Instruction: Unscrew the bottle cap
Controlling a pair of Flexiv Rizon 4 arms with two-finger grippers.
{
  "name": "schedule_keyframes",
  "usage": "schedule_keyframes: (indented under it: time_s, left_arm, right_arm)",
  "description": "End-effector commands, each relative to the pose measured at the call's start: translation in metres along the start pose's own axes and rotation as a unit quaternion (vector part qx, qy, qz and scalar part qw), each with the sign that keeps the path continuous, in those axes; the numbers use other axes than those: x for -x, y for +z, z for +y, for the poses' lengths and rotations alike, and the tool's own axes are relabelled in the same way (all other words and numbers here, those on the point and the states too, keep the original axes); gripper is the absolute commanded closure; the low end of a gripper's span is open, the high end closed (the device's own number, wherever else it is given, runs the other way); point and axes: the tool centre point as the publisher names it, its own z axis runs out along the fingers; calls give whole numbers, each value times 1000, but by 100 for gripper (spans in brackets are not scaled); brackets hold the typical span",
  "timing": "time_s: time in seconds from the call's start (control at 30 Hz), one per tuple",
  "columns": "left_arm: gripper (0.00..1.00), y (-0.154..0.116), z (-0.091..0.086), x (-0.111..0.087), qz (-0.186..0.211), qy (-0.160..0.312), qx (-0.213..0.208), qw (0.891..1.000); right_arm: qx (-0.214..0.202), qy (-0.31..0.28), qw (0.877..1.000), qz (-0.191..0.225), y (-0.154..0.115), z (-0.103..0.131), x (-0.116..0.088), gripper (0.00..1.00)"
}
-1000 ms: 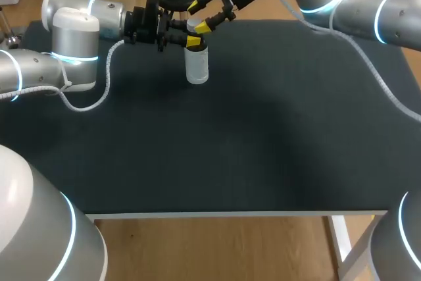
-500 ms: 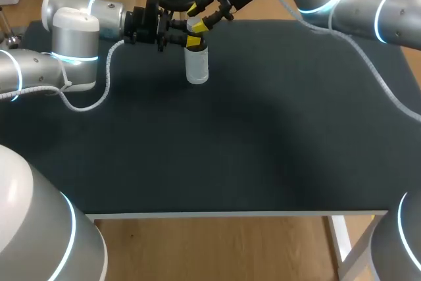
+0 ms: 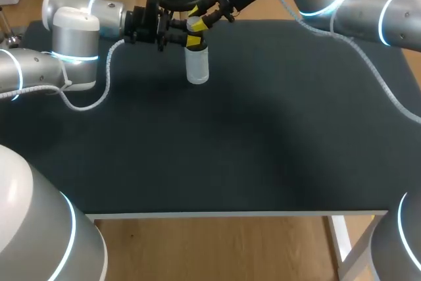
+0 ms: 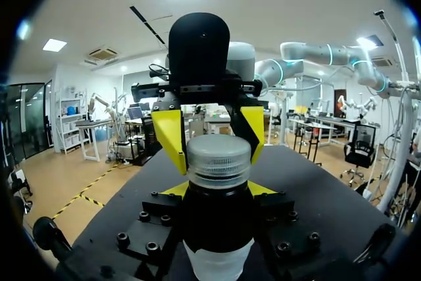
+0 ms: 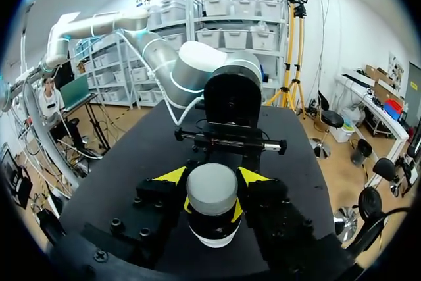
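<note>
Cap (image 4: 219,157) sits pinched in the right claw (image 5: 212,182), which has shifted slightly; left claw (image 4: 219,192) clamps the bottle (image 3: 197,67).

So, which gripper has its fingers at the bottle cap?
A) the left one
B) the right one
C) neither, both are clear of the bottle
B: the right gripper has its yellow tips against either side of the cap, while the left gripper holds the bottle below it.
</note>
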Motion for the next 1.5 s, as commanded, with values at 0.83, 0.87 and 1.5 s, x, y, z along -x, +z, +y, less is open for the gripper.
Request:
schedule_keyframes:
  time_s: [0.83,0.87,1.5]
  left_arm:
    - [100,-1,1,1,1,0,-1,1000]
    - [100,-1,1,1,1,0,-1,1000]
    - [100,-1,1,1,1,0,-1,1000]
  right_arm:
    - [-31,-163,949,268,-8,2,13,100]
    - [-31,-172,943,283,-8,2,12,100]
    - [-76,-238,872,422,-3,6,4,100]
